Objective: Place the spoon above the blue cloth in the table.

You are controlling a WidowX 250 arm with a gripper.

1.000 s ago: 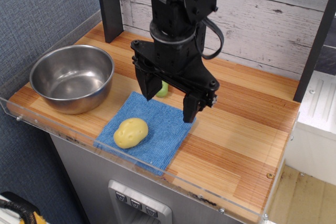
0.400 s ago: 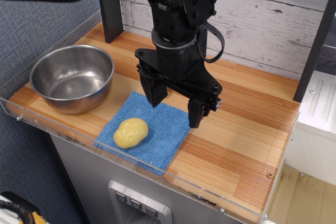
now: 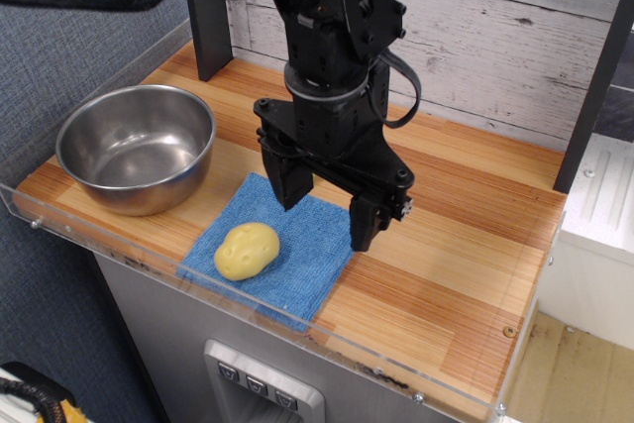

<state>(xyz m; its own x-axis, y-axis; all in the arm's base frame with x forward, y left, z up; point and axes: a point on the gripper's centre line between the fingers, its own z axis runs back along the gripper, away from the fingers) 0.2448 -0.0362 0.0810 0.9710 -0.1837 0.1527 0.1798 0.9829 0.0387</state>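
The blue cloth [image 3: 297, 250] lies flat near the front edge of the striped wooden table [image 3: 466, 245]. A yellow potato [image 3: 247, 250] sits on the cloth's left part. My gripper [image 3: 325, 207] hangs open and empty over the cloth's far edge. Its left finger is above the cloth's back corner and its right finger is at the cloth's right edge. The spoon does not show; the gripper and arm block the spot behind the cloth.
A steel bowl [image 3: 136, 146] stands at the left of the table. A clear acrylic rim [image 3: 228, 309] runs along the front and right edges. A dark post [image 3: 206, 12] stands at the back left, another at the far right.
The gripper has shifted a little forward and down over the cloth's far edge. A lime-green bit seen behind the left finger a second ago is now hidden.
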